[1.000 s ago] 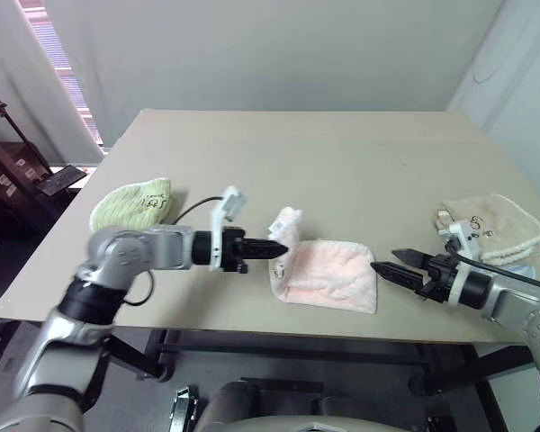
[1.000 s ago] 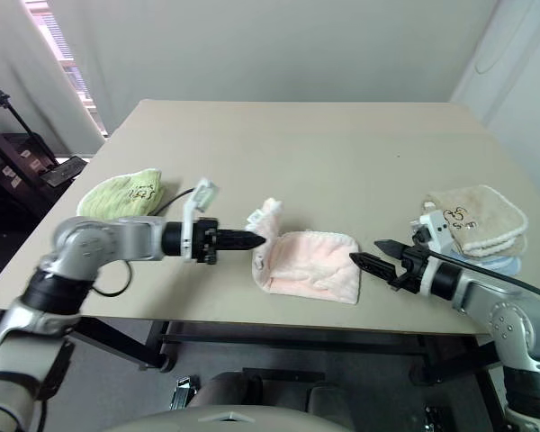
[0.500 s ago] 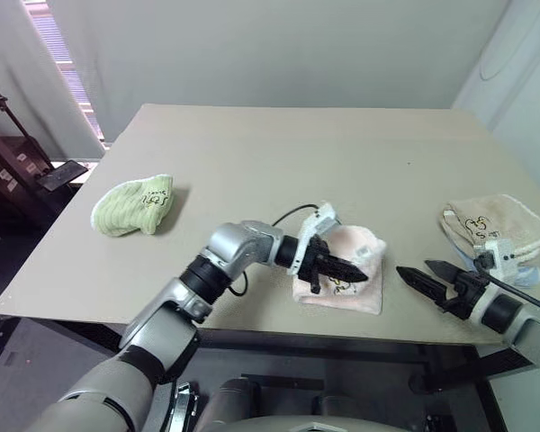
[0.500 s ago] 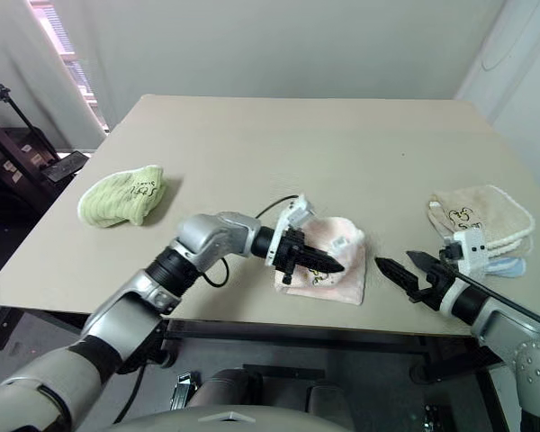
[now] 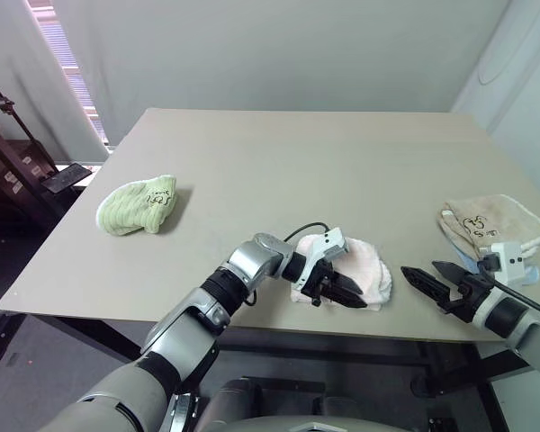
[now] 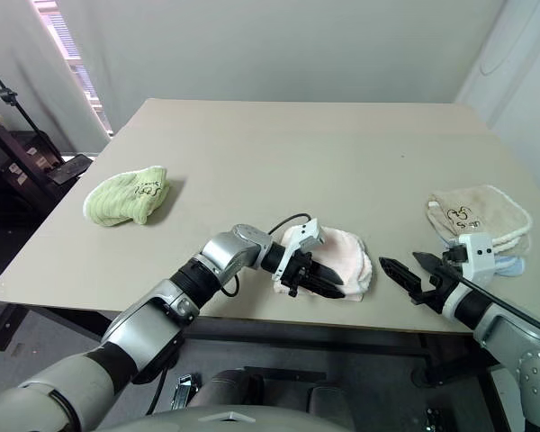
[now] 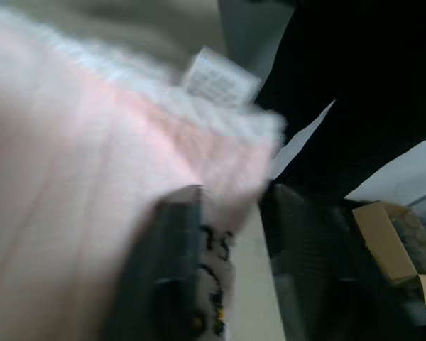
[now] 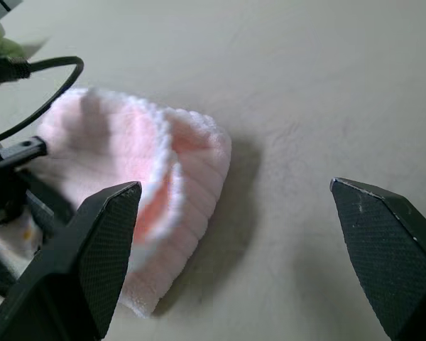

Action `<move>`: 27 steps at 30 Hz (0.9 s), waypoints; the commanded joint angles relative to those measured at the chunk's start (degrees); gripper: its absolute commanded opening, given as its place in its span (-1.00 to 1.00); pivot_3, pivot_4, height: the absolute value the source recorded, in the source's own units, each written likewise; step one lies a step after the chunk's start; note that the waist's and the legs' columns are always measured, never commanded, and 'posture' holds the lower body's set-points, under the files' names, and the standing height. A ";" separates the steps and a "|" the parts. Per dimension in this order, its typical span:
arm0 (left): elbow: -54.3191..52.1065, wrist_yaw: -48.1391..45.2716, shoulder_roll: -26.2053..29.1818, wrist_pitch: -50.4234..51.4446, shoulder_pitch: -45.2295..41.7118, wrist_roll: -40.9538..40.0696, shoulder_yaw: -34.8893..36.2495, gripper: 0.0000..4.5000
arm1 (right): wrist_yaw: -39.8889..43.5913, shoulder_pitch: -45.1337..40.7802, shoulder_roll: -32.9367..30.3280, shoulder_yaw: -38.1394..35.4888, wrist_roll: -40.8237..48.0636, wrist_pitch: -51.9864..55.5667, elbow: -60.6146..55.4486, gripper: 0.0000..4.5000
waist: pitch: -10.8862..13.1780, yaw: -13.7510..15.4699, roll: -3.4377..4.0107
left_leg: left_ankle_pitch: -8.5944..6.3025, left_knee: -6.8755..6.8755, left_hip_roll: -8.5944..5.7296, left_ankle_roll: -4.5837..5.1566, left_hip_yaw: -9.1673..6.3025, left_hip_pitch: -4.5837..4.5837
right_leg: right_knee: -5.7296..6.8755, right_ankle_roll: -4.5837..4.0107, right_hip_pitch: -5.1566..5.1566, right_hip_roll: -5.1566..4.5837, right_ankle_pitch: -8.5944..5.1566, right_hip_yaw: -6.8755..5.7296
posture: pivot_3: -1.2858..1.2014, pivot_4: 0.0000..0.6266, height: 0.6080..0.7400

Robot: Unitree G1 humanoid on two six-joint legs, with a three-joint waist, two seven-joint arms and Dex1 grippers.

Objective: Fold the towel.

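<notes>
The pale pink towel (image 5: 360,266) lies folded in a small bundle near the table's front edge, its white edging toward my right gripper. My left gripper (image 5: 353,299) reaches across it from the left and rests low on its near side. In the left wrist view its fingers (image 7: 169,273) stand apart, with the towel (image 7: 71,177) edge and its dark embroidered mark between them. My right gripper (image 5: 419,267) hovers open and empty just to the right of the towel (image 8: 128,163), not touching it.
A light green towel (image 5: 137,203) lies at the table's left. A folded beige towel (image 5: 490,223) sits at the right edge, over something pale blue. The table's front edge (image 5: 252,322) runs just below the grippers. Dark equipment (image 5: 18,171) stands off the left side.
My left gripper carried the towel's raised left edge over to the right and down onto the rest, and its fingers have parted. My right gripper drew a little away to the right.
</notes>
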 commanded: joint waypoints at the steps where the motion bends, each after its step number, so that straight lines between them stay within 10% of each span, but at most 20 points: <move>1: -3.50 -2.64 0.20 0.09 -0.32 -0.81 2.96 0.40 | 0.49 -2.27 -0.82 0.05 0.57 -1.30 -0.18 1.00 | 0.00 -0.04 0.01 | -0.01 0.06 0.00 0.01 0.00 0.01 | 0.00 0.03 0.05 0.00 0.02 -0.01 | 0.03 -1.00 1.00; 5: -9.23 -3.81 2.48 -0.09 0.42 -0.32 4.06 0.99 | 1.16 -4.55 -0.77 -0.62 1.81 -1.63 0.81 1.00 | -0.06 -0.02 0.11 | -0.02 0.19 0.00 0.03 -0.01 0.01 | 0.00 0.08 0.13 0.00 0.05 -0.01 | 0.03 -1.00 1.00; 10: -14.51 0.01 6.01 -6.61 0.09 -1.00 12.31 1.00 | 2.50 -9.92 -1.42 -1.25 7.04 -1.60 -0.10 0.81 | -0.08 -0.04 0.19 | -0.02 0.19 0.01 0.04 -0.02 0.01 | 0.02 0.11 0.12 0.00 0.07 0.00 | 0.03 -1.00 1.00; 21: -15.78 1.38 14.93 -5.08 2.37 -4.47 23.45 -0.57 | 11.65 -16.96 -3.19 9.42 3.13 -7.98 3.13 -0.91 | -0.08 0.17 0.09 | -0.01 0.30 -0.02 0.06 -0.07 0.06 | 0.04 0.20 0.06 0.03 0.12 -0.05 | 0.03 -1.00 1.00; 24: -18.49 1.41 14.07 -6.59 5.16 -4.03 22.14 -0.99 | 13.48 -16.69 -2.89 12.12 1.49 -9.54 4.25 -1.00 | -0.07 0.03 0.07 | -0.07 0.33 -0.05 0.05 -0.03 0.06 | 0.01 0.18 0.07 -0.01 0.15 0.01 | 0.03 -1.00 1.00; 27: -20.55 0.93 12.26 -6.32 7.67 -4.56 20.44 -0.99 | 14.79 -16.35 -2.23 15.55 -1.29 -11.12 6.63 -1.00 | -0.08 0.04 0.07 | -0.12 0.31 -0.03 -0.05 -0.04 0.06 | 0.04 0.19 0.02 -0.01 0.17 0.01 | 0.03 -1.00 1.00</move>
